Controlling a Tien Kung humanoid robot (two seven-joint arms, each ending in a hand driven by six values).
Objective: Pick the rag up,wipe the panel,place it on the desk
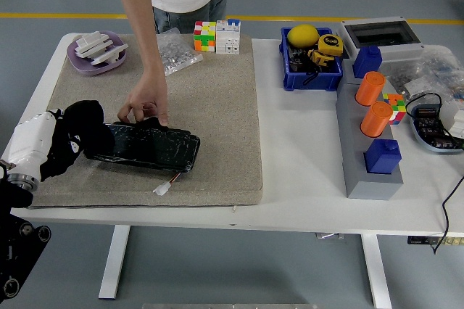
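A glossy black panel [145, 147] lies on the beige mat [210, 99] at the front left. My left hand [61, 142], white-backed with black fingers, is shut on a black rag [81, 124] at the panel's left end. A person's hand [145, 102] rests its fingertips on the panel's far edge and holds it down. My right hand is out of view.
A purple dish [96, 54] with white parts stands at the mat's back left. A plastic bag [177, 51], two cubes [216, 37], a blue bin [310, 59] and a grey block with orange cylinders [370, 128] stand further right. A small white connector [162, 188] lies by the mat's front edge.
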